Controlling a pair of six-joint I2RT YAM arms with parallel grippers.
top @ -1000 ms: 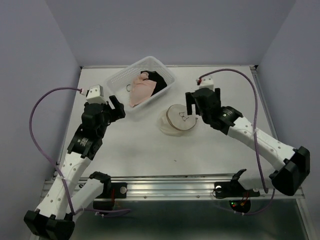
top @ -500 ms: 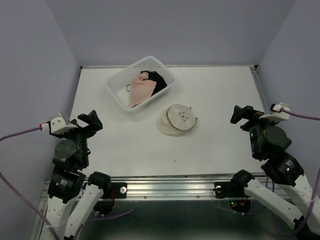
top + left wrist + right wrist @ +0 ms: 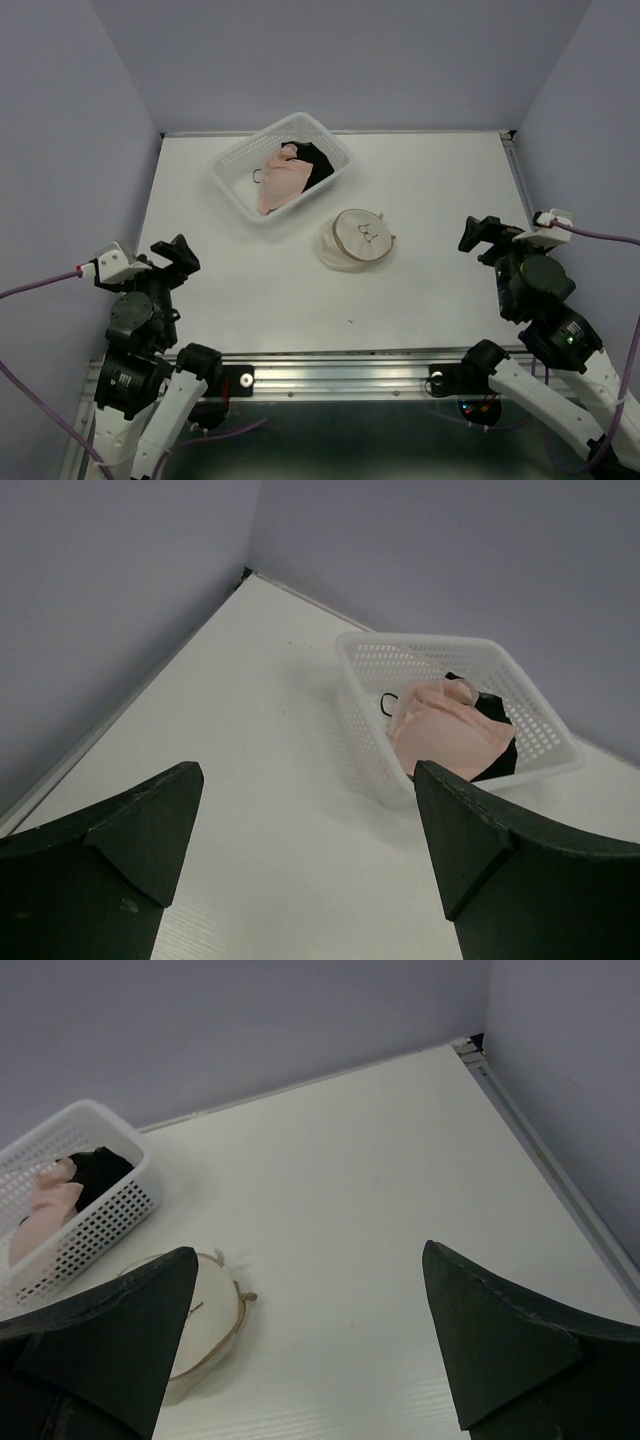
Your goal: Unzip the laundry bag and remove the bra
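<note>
The laundry bag (image 3: 358, 238) lies flat in the middle of the table, a round white mesh drum with a tan rim; its right part shows in the right wrist view (image 3: 205, 1310). The bra (image 3: 285, 175), pale pink with a black part, lies in the white basket (image 3: 255, 140), and appears in the left wrist view (image 3: 445, 725). My left gripper (image 3: 162, 257) is drawn back at the near left, open and empty (image 3: 308, 780). My right gripper (image 3: 485, 236) is drawn back at the near right, open and empty (image 3: 308, 1260). Both are well apart from bag and basket.
The rectangular white plastic basket (image 3: 420, 640) stands at the back centre-left, just behind the bag. Purple walls close off the back and both sides. A metal rail (image 3: 350, 375) runs along the near edge between the arm bases.
A second ago the left gripper was beside the basket and the right one over the bag; both arms have since pulled back to the near corners. Bag and bra have not moved.
</note>
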